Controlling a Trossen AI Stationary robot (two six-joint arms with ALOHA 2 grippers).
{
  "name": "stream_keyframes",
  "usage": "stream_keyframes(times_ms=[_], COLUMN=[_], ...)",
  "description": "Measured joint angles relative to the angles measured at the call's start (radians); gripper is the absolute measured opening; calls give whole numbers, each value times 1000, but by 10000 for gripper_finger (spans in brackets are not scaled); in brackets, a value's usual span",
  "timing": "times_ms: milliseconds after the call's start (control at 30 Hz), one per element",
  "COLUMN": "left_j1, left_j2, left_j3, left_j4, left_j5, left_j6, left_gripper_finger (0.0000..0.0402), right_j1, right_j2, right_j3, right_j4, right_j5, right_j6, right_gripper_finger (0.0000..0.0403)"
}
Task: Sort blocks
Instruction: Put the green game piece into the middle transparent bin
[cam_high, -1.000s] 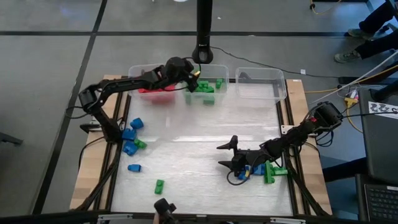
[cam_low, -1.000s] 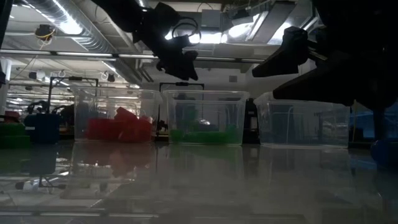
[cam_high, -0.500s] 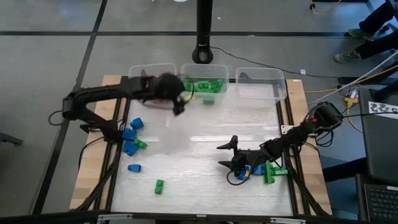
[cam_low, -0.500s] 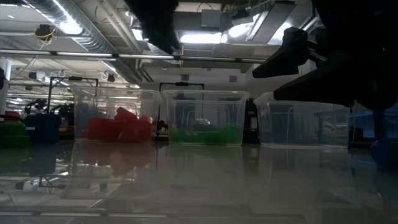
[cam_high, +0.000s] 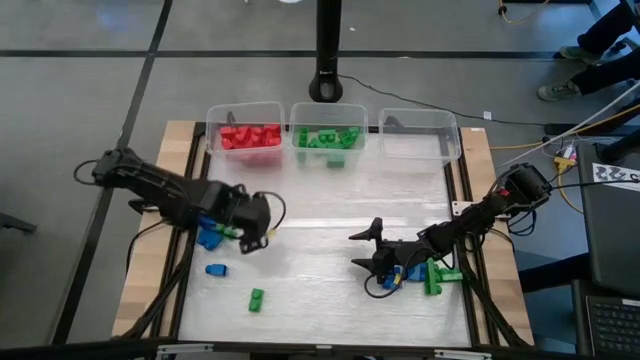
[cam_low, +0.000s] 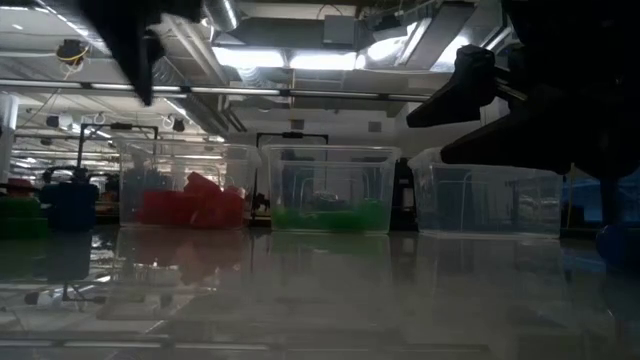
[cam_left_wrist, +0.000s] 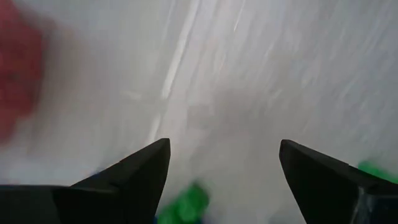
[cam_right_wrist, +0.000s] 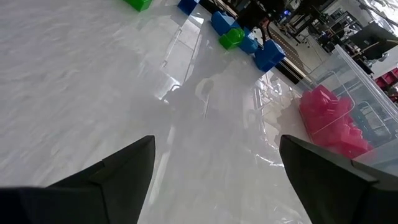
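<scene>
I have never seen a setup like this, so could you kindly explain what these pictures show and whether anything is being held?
This is a table-mounted robot with two dark arms, each ending in a two-finger gripper. One picture looks straight down, one looks level across the table, and two come from cameras on the wrists. Three clear bins stand along the far edge: the red-brick bin, the green-brick bin, and an empty-looking bin. Loose blue and green bricks lie near the left gripper, more under the right gripper, and a lone green brick near the front edge. Both grippers are open and hold nothing.
</scene>
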Motion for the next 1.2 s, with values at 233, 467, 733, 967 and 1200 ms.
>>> stream_keyframes(times_ms=[233, 467, 733, 967, 1200], left_j1=[-92, -102, -101, -100, -100], left_j2=[0, 3, 3, 6, 6], left_j3=[-153, -284, -365, -450, -511], left_j4=[-37, 1, 62, 127, 202], left_j5=[-1, 52, 94, 97, 97], left_j6=[45, 171, 174, 187, 204], left_gripper_finger=[292, 292, 292, 292, 281], right_j1=[0, 0, 0, 0, 0], right_j2=[0, 0, 0, 0, 0], right_j3=[0, 0, 0, 0, 0], right_j4=[0, 0, 0, 0, 0], right_j5=[0, 0, 9, 10, 11], right_j6=[0, 0, 0, 0, 0], right_gripper_finger=[344, 344, 344, 344, 344])
